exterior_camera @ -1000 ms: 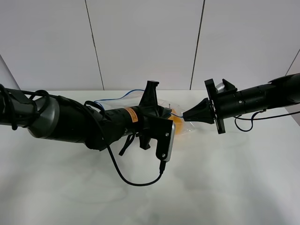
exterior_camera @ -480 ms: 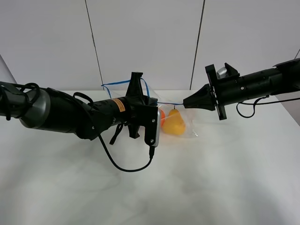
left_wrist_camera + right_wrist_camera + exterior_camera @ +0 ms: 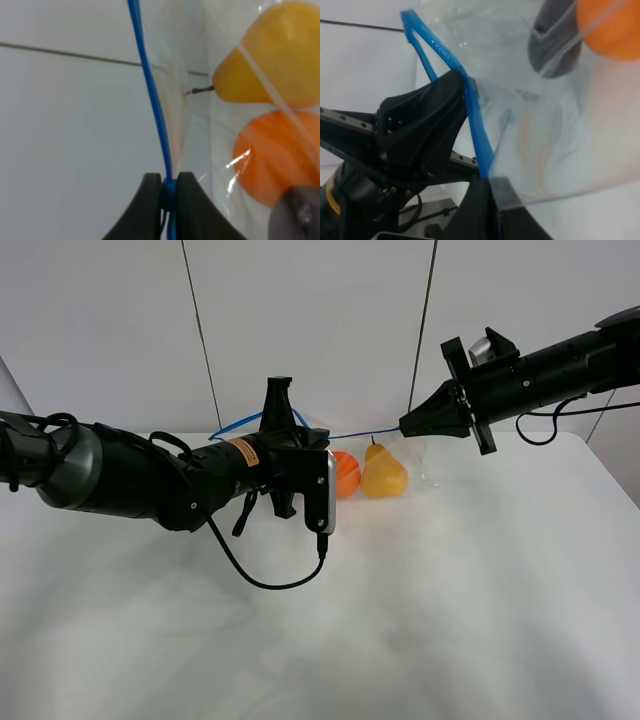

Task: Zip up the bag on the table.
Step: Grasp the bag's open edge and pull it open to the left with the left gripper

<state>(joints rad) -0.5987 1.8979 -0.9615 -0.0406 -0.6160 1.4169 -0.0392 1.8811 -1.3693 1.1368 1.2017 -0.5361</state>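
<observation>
The clear bag (image 3: pixel 400 455) hangs above the white table (image 3: pixel 480 600), stretched between my two grippers. Its blue zipper strip (image 3: pixel 352 434) runs taut between them. My left gripper (image 3: pixel 279 405) points nearly level and is shut on the strip; the left wrist view shows its fingertips (image 3: pixel 169 186) pinching the strip (image 3: pixel 150 85). My right gripper (image 3: pixel 406 425) is shut on the strip's other end, also in the right wrist view (image 3: pixel 487 187). The toy orange (image 3: pixel 345 473) and yellow pear (image 3: pixel 383 473) hang inside the bag. The eggplant is hidden.
A grey wall with vertical seams (image 3: pixel 428 300) stands behind the table. The left arm's cable (image 3: pixel 262 583) loops down over the tabletop. The left gripper's black body (image 3: pixel 420 125) shows beside the bag in the right wrist view.
Both grippers have risen and lifted the bag off the table. The left gripper has moved left along the strip and the right one up and right, pulling the strip taut.
</observation>
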